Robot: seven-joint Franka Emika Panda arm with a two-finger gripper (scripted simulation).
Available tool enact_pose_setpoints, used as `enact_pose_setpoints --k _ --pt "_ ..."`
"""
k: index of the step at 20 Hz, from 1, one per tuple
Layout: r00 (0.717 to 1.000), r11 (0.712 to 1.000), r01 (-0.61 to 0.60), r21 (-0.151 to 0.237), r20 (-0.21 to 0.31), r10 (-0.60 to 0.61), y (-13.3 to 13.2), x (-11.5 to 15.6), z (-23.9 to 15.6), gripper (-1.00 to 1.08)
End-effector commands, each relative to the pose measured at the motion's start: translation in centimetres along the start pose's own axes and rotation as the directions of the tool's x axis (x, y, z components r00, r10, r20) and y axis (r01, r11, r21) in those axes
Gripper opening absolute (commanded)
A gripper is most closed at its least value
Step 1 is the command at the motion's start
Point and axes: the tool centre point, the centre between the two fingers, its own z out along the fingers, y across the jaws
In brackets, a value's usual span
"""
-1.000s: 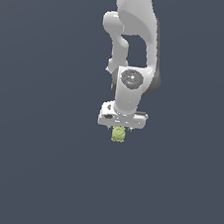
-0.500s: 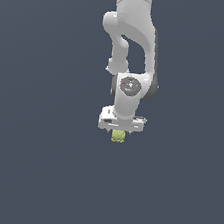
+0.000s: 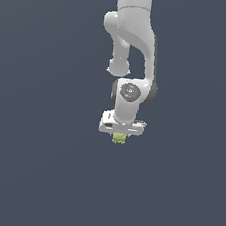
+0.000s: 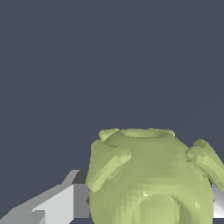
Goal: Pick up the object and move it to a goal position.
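The object (image 3: 119,138) is a small yellow-green lumpy item with little bumps at its edges. In the exterior view it sits just under my white gripper (image 3: 120,136), between the jaws, near the middle of the picture. In the wrist view the object (image 4: 151,179) fills much of the picture, with a grey-white finger (image 4: 61,203) pressed to one side and a sliver of the other finger (image 4: 217,201) at the opposite side. The gripper is shut on the object. The fingertips are hidden behind it.
The white arm (image 3: 132,42) comes down from the top of the exterior view. A plain dark grey-blue surface (image 3: 32,165) lies all around, with nothing else on it in view.
The arm and gripper have moved slightly down the exterior view onto the object, which has stayed in place; the elbow has dropped lower into view.
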Motion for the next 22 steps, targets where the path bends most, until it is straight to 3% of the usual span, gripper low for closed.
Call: enact_pose_setpoints --k 1,13,22 --pt "1.0 1.0 0.0 0.0 0.0 0.0 0.0 0.0 0.1 -1.0" --pt "1.0 1.0 0.0 0.0 -0.001 0.0 0.5 -0.3 -0.4 -1.0" --pt "1.0 1.0 0.0 0.0 -0.001 0.0 3.9 -3.0 -3.0 -1.0"
